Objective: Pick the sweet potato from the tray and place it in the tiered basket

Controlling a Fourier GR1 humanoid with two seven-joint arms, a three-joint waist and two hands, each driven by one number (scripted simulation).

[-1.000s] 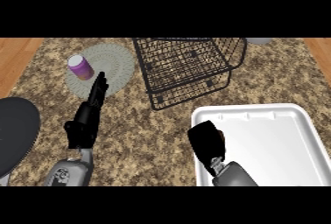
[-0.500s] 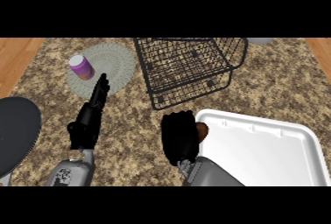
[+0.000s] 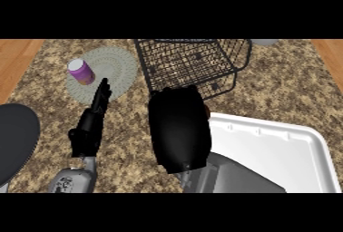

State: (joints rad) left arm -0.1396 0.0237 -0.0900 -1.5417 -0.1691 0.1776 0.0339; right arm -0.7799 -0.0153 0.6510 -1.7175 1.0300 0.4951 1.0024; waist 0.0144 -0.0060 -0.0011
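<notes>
At the far left edge a dark round object (image 3: 13, 145) sits on the table (image 3: 281, 90); next to it the left hand (image 3: 90, 127) rests with straight fingers pointing up toward a pale round mat (image 3: 114, 68) that carries a small purple jar (image 3: 81, 71); in the middle the right hand (image 3: 178, 131) has moved, within the last second, from over the white tray (image 3: 281, 154) to just off the tray's left rim, right below the wire tiered basket (image 3: 191, 63); its back faces the view, so I cannot tell how its fingers stand; a reddish-brown sliver at its right edge is probably the sweet potato (image 3: 203, 111), apparently lifted clear of the tray; the carry looks well along, with release into the basket remaining.
</notes>
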